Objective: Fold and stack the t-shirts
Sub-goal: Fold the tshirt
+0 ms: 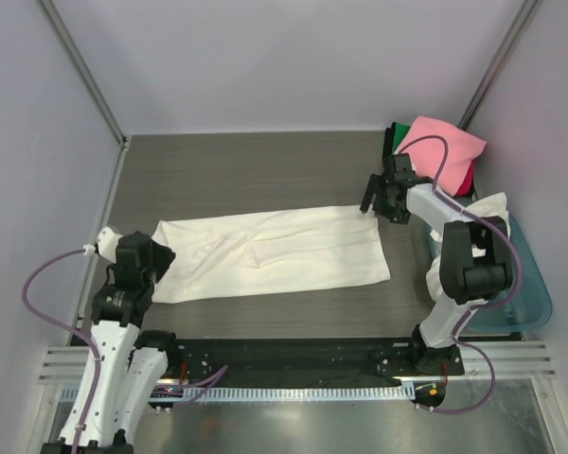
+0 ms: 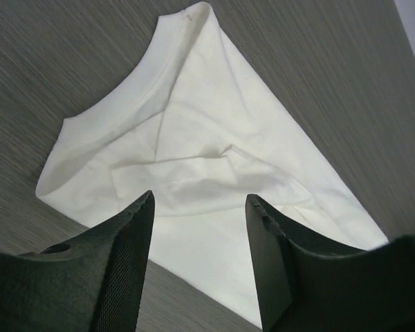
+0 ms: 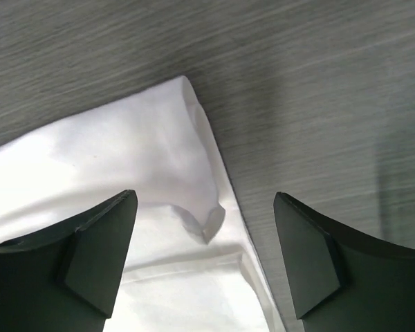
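Top external view: a cream-white t-shirt (image 1: 275, 251) lies as one long, narrow strip on the table (image 1: 246, 161), running from the left gripper (image 1: 157, 257) to the right gripper (image 1: 370, 202).
Left claw: released, with jaws spread and nothing between them. The strip's banded end fans out ahead of and below its fingertips.
Right claw: released too, jaws wide. The strip's far corner sits between and just ahead of them, with bare table off to the outer jaw's side.
Contact: I cannot tell from either wrist view whether the fingertips touch the cloth.
Stack: behind the right claw, a pink shirt (image 1: 447, 142) lies on top, with a green shirt (image 1: 390, 140) and a red shirt (image 1: 469, 178) showing at the edges.
Tub: a teal tub (image 1: 532, 295) sits on the outer side of the right arm, with pale cloth (image 1: 485, 206) draped at its rim.
Step, as I judge it: both ends are lined up for a pinch, so the strip can be folded across its length.
Risk one: a shallow pinch may take only the top layer — the lengthwise fold would then peel open on the lift.
Risk two: the right claw straddles the very corner, so a small drift outward would close it on nothing.
Risk three: uneven lifting by the two arms would skew the fold and leave a ragged packet for the stack.
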Controlling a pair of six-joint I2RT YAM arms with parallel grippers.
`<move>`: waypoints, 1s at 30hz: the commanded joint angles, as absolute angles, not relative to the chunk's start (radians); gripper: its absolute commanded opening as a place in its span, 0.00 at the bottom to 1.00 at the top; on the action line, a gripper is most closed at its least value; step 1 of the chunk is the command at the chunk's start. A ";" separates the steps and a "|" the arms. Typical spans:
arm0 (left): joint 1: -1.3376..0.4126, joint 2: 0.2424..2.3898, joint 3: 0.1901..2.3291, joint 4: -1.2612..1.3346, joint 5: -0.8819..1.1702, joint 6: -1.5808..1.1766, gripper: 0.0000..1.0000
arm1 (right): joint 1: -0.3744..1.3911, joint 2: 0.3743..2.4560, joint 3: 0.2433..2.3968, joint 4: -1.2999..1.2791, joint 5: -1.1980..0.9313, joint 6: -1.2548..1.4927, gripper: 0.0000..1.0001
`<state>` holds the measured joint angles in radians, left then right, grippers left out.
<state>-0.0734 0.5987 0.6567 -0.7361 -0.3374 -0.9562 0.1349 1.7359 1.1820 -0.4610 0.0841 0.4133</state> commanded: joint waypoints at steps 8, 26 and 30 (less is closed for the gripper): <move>-0.072 0.582 0.586 -0.597 -0.270 -0.985 0.56 | 0.185 1.693 1.331 -0.437 -0.119 0.424 0.82; -0.072 0.878 0.566 -0.434 -0.232 -0.927 0.52 | 0.348 1.742 1.166 -0.405 -0.135 0.420 0.68; -0.072 0.832 0.546 -0.439 -0.241 -0.923 0.52 | 0.403 1.591 1.034 -0.425 -0.055 0.446 0.68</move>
<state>-0.0734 0.8654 0.5564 -0.4808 -0.2176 -0.9390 0.3664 1.7233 1.0882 -0.4107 -0.1310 0.4259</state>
